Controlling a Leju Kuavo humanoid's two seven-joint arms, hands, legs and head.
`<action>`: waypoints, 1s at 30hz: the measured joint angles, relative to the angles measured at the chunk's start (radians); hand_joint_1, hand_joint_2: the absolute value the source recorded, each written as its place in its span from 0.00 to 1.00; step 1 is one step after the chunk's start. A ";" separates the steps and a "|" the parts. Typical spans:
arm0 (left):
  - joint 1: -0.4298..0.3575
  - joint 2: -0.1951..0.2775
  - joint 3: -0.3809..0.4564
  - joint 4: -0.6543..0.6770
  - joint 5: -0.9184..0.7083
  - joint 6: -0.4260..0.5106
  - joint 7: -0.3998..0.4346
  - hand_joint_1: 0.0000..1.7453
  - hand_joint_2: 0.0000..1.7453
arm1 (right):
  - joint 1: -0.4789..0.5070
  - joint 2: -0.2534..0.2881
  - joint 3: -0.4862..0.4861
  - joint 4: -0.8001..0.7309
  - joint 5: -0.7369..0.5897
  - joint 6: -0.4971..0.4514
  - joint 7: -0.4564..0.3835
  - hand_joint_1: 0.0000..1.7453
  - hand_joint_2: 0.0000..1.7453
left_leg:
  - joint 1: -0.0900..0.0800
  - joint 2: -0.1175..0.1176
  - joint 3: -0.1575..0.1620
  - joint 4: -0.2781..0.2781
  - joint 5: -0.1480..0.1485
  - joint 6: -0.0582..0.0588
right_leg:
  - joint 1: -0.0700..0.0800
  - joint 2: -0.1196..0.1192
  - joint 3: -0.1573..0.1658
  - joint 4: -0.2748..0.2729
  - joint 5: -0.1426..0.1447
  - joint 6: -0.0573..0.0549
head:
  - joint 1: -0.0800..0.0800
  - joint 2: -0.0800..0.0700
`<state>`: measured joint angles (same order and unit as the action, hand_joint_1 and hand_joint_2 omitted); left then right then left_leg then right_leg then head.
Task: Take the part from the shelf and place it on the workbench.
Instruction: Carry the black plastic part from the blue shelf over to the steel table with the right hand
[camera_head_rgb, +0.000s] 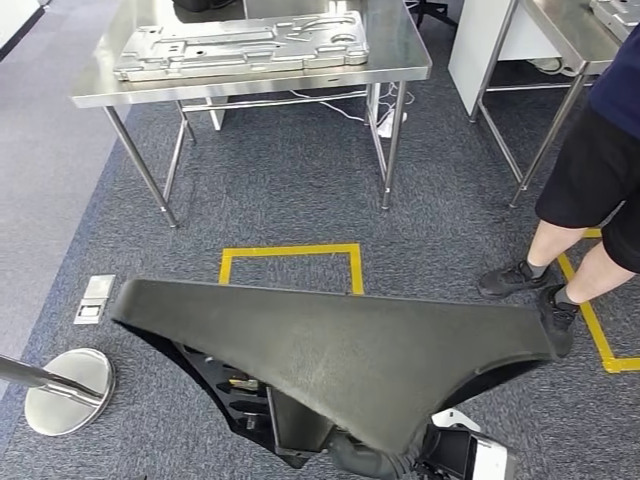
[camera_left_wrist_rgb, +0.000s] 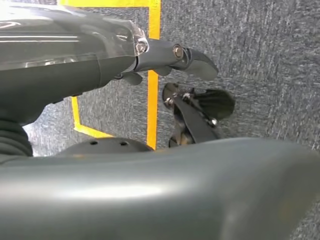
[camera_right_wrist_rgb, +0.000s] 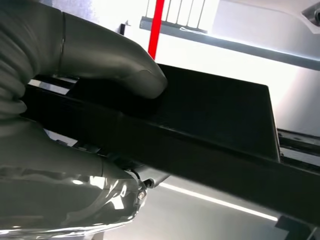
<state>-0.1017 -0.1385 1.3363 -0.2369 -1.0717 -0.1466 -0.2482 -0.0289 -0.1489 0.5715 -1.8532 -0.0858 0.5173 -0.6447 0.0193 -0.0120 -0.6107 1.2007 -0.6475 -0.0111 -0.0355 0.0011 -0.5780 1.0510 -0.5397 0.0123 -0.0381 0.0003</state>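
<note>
Black part (camera_head_rgb: 355, 350) is off the shelf, carried low before the robot; right hand (camera_right_wrist_rgb: 75, 125) clamps its edge, left hand (camera_left_wrist_rgb: 177, 90) fingers spread beside it, grip unclear. Workbench (camera_head_rgb: 249, 75) lies ahead, placing remains.

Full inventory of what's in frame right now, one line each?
Black trim part: 1, black, carried low in front of robot.
Steel workbench: 1, silver, ahead.
Stamped metal panel: 1, silver, on that workbench.
Second steel table: 1, silver, far right.
Yellow floor tape: lines, on grey carpet.
Floor socket plate: 1, silver, left.
Round stand base: 1, silver, lower left.
Person's legs: dark shorts and shoes, right.
Left hand: grey, beside part.
Right hand: grey, grips part.
</note>
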 joint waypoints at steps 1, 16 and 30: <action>0.001 0.000 0.000 0.000 0.000 0.000 0.000 0.00 1.00 | 0.001 0.000 0.000 0.000 0.000 0.000 0.000 1.00 1.00 | 0.000 0.002 -0.041 0.068 -0.021 0.000 | 0.001 -0.003 0.003 0.000 -0.003 -0.003 | 0.000 0.000; 0.003 0.000 -0.001 0.000 -0.012 0.009 0.001 0.00 1.00 | 0.005 0.002 -0.001 -0.005 -0.001 0.000 -0.003 1.00 1.00 | -0.021 0.006 0.025 -0.166 0.133 0.065 | 0.015 -0.007 -0.048 0.178 -0.135 0.028 | 0.002 0.000; 0.000 -0.001 -0.001 0.000 -0.012 0.006 -0.002 0.00 1.00 | 0.007 0.005 -0.005 -0.006 -0.006 0.000 -0.008 1.00 1.00 | -0.022 0.003 0.004 -0.057 0.042 0.020 | 0.012 -0.008 0.012 -0.026 0.012 -0.016 | -0.002 0.000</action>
<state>-0.1019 -0.1399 1.3352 -0.2369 -1.0838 -0.1401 -0.2503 -0.0221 -0.1442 0.5669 -1.8591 -0.0916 0.5177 -0.6524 -0.0026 -0.0090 -0.6065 1.1433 -0.6053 0.0093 -0.0236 -0.0071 -0.5661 1.0248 -0.5281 -0.0038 -0.0398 0.0001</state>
